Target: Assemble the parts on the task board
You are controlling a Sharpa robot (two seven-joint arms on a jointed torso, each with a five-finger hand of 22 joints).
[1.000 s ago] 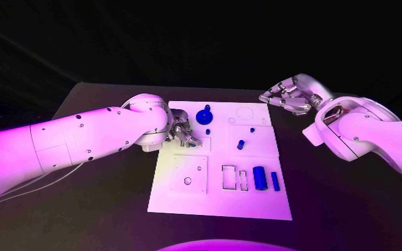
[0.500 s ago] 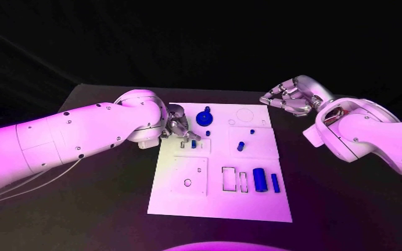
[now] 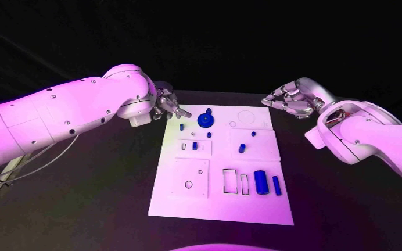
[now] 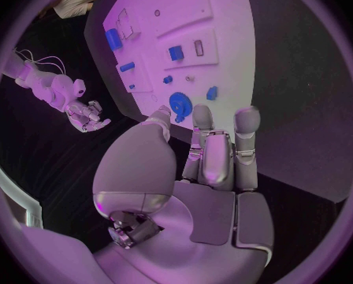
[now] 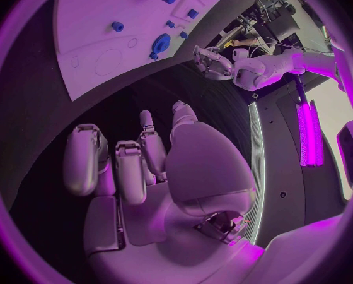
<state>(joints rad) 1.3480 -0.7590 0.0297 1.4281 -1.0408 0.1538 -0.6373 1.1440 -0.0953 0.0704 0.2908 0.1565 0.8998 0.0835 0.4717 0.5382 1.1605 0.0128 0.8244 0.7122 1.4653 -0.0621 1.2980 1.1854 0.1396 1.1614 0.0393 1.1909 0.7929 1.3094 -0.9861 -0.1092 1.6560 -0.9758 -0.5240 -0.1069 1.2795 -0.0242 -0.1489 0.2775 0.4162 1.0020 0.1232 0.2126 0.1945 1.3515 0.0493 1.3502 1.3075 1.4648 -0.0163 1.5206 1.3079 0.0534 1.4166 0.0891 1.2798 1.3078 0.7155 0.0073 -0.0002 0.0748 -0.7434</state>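
1. Left hand [image 3: 165, 104] hovers just off the far left corner of the board [image 3: 193, 204], fingers apart and holding nothing; in its wrist view the straight fingers [image 4: 204, 117] point at the board edge with no part between them
2. Right hand [image 3: 289, 101] hangs past the far right corner of the board, fingers loosely curled and apart, palm empty in its wrist view [image 5: 137, 164]
3. Risk, as I judge it: the gear [image 3: 205, 119] sits close beyond the left fingertips, so a low reach for any nearer part could clip it or knock it off its seat
4. Risk: the small parts stand near one another, so broad fingers going for one could nudge its neighbour out of its slot
5. Risk: the cylinder [image 3: 259, 179] is round and may roll towards the board edge if pushed rather than pinched
6. Risk: both hands aiming at the far row could crowd each other
7. Count: one board, two hands, both empty
8. Count of blue parts in the head view: one gear, one cylinder, one bar [image 3: 276, 185] beside it, two pegs in the right-hand square, one block [image 3: 194, 145]
9. Several still smaller blue bits lie near the gear, nearest the left hand; they are too small to count surely
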